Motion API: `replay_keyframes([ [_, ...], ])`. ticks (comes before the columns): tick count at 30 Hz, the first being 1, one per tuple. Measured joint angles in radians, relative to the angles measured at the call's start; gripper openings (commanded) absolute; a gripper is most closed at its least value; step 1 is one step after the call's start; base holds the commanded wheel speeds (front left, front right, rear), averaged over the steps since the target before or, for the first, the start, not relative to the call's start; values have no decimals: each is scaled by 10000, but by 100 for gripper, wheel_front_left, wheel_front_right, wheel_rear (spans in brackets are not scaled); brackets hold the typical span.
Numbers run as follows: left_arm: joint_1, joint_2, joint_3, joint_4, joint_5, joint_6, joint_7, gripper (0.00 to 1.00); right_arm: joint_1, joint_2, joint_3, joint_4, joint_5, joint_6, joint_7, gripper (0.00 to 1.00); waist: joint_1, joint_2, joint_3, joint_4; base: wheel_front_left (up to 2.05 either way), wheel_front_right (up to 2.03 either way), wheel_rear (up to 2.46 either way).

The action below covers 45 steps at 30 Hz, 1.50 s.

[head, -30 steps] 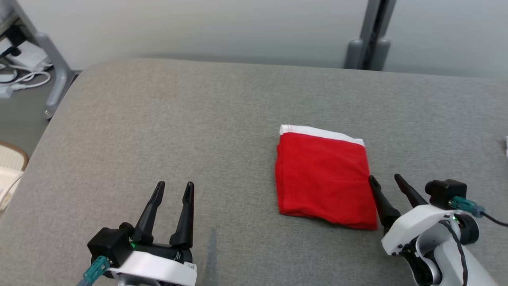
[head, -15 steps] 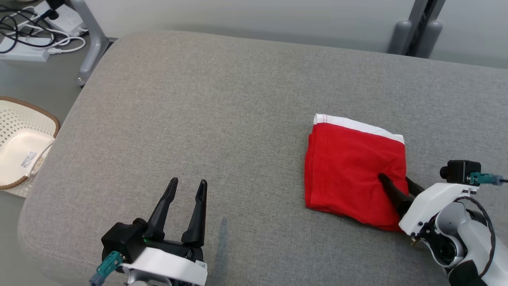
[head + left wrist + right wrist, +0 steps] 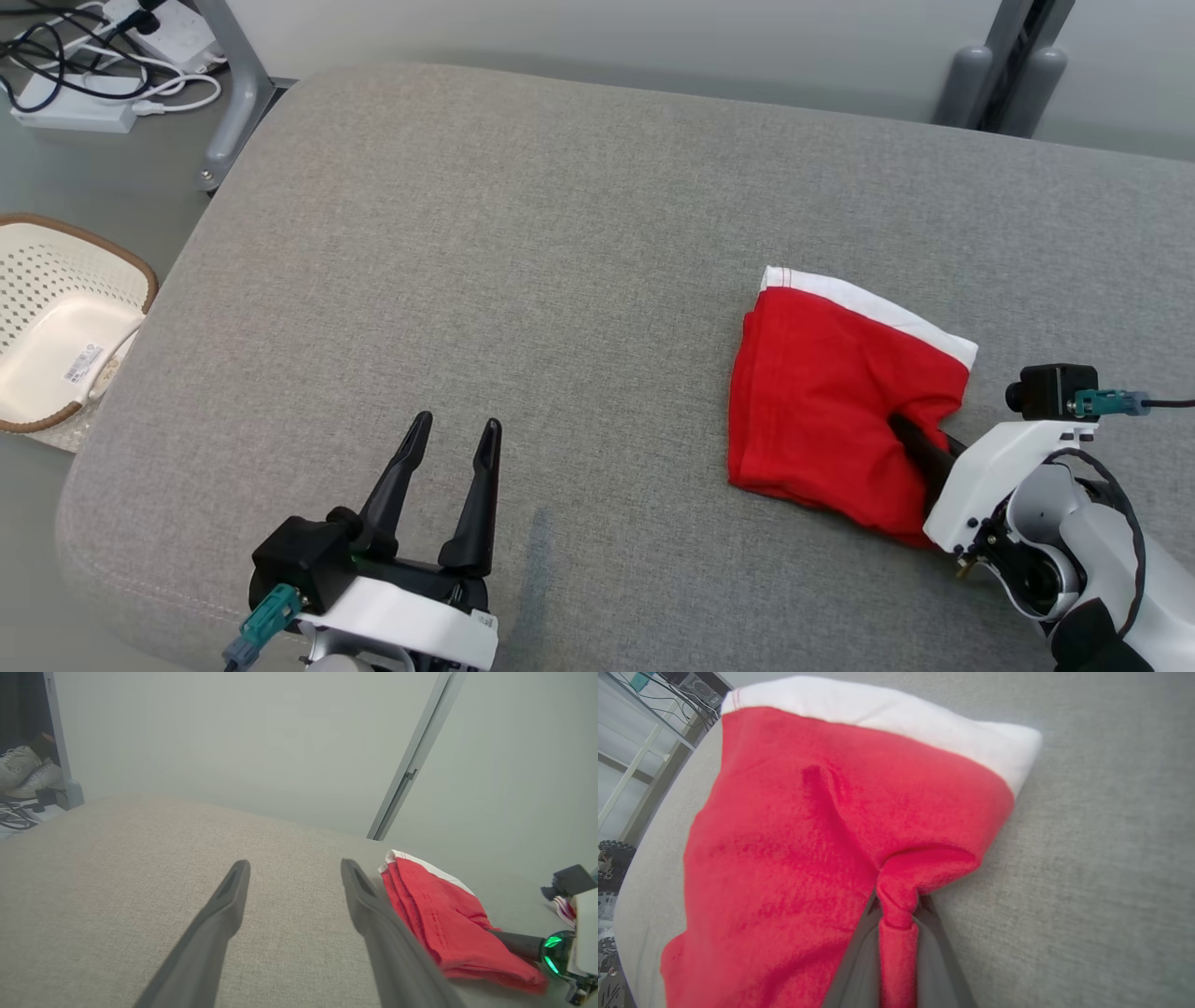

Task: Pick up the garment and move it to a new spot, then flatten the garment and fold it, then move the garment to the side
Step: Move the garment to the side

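Garment (image 3: 822, 411), folded, red with a white band, lies toward the grey cushion's (image 3: 467, 233) right; right end effector (image 3: 910, 437) pinches its right edge. Left end effector (image 3: 457, 434), fingers apart, hovers over the open left stretch.

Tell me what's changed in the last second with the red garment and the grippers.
The right gripper moved in from beside the red garment and shut on a fold at its right edge, bunching it. The left gripper stayed open above the grey cushion; the garment otherwise lies folded as before.
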Motion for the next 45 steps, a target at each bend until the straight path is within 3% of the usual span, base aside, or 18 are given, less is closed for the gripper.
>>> replay_keyframes([
  [7, 1, 6, -265, -125, 65, -50, 0, 100, -124, -405, 721, 151, 104, 2, -491, 0, 0, 0, -181, -337, 0, 0, 0],
  [11, -13, 8, -403, -217, 109, -52, 0, 100, -340, -963, 1177, 134, -21, 0, -589, 0, 0, 0, -211, -666, 0, 0, 0],
  [18, -280, 4, -848, -349, 428, -161, 0, 100, -1157, -2418, 2380, -888, -696, 2, -583, 0, 0, 0, 104, -1433, 0, 0, 0],
  [26, -1359, 2, -1521, -412, 713, -414, 0, 100, -2701, -4650, 3269, -2591, -1768, 0, -593, 0, 0, 0, 1193, -2342, 0, 0, 0],
  [33, -2713, -8, -2395, -339, 775, -594, 0, 100, -3361, -6719, 3014, -3912, -2234, 2, -472, 0, 0, 0, 2448, -3000, 0, 0, 0],
  [35, -2877, -4, -2504, -341, 750, -616, 0, 100, -3359, -7030, 2892, -4048, -2232, 2, -399, 0, 0, 0, 2615, -3073, 0, 0, 0],
  [45, -3460, -6, -3026, -291, 508, -665, 0, 100, -2411, -9542, 1569, -4535, -2127, 2, -148, 0, 0, 0, 3583, -3384, 0, 0, 0],
])
